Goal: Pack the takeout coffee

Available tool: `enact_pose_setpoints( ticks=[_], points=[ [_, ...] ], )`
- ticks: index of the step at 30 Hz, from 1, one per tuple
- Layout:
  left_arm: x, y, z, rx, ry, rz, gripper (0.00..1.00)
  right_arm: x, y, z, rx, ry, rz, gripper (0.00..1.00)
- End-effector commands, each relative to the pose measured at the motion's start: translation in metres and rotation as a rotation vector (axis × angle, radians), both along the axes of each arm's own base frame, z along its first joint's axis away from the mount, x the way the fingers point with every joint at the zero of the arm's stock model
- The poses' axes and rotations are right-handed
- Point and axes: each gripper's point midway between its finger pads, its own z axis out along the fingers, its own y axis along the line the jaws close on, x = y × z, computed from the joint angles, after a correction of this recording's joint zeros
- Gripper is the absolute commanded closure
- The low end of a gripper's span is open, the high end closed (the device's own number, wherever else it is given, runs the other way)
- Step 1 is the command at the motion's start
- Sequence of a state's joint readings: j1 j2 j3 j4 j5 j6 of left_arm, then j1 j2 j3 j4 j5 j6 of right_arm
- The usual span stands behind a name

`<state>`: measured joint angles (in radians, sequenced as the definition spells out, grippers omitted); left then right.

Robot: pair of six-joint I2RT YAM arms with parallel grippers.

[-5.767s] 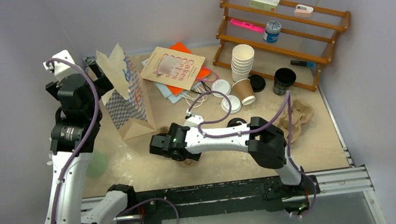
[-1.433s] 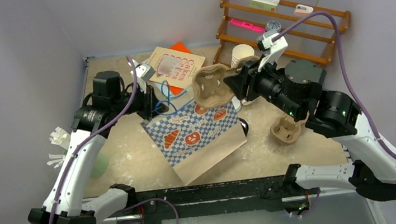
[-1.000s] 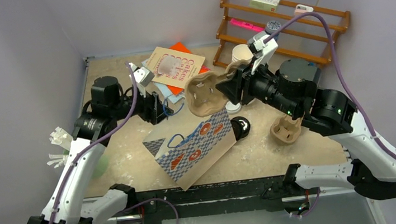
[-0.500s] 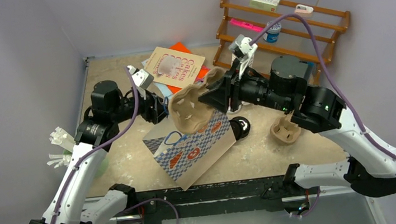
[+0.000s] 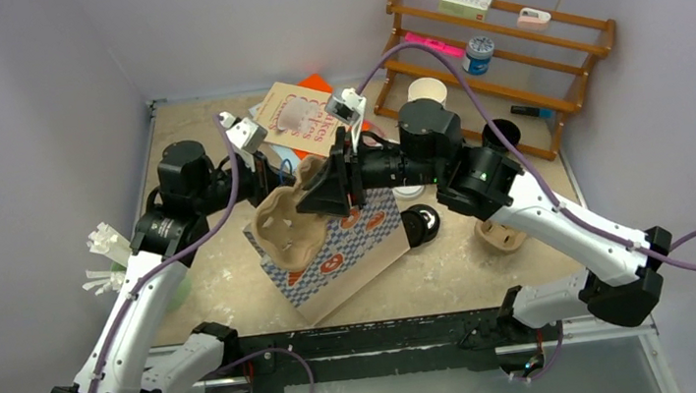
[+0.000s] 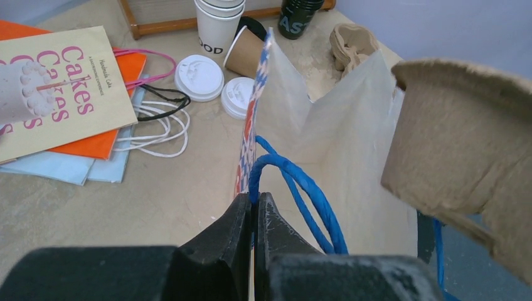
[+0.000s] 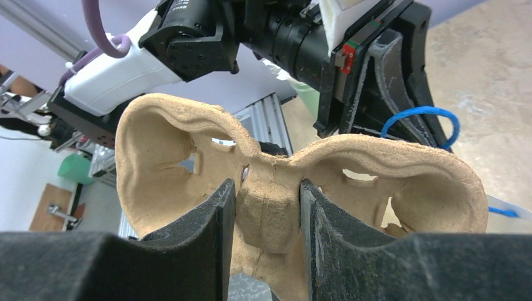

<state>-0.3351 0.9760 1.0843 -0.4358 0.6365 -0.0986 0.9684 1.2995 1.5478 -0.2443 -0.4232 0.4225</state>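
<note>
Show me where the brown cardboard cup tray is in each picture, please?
Top camera: the cup tray sits left of centre, over the paper bag, held by the right gripper.
Left wrist: the tray fills the right edge.
Right wrist: it spreads across the middle, pinched between the fingers.
Shared landmark: the left gripper, shut on the bag's edge.

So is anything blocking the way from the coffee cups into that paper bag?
Yes. The cardboard carrier, gripped in the right fingers, hangs at the bag's open mouth, partly covering the opening the coffee cups must drop through.
</note>
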Motion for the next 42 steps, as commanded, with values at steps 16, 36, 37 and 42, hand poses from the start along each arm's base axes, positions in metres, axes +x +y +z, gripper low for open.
enact_pose_setpoints(
  ticks=[16, 36, 37, 42],
  points=[
    [-0.007, 0.000, 0.041, -0.093, 0.086, 0.061, 1.00, -0.009, 0.016, -0.008, 0.208, 0.047, 0.074, 0.66],
    [0.019, 0.025, 0.030, 0.022, 0.061, 0.235, 1.00, 0.073, -0.023, -0.119, -0.147, 0.212, -0.511, 0.65],
    [0.020, 0.026, 0.029, 0.027, 0.061, 0.241, 1.00, 0.075, -0.027, -0.122, -0.165, 0.225, -0.542, 0.65],
    [0.025, 0.035, 0.021, 0.068, 0.060, 0.288, 0.91, 0.080, -0.033, -0.121, -0.167, 0.265, -0.605, 0.65]
  ],
)
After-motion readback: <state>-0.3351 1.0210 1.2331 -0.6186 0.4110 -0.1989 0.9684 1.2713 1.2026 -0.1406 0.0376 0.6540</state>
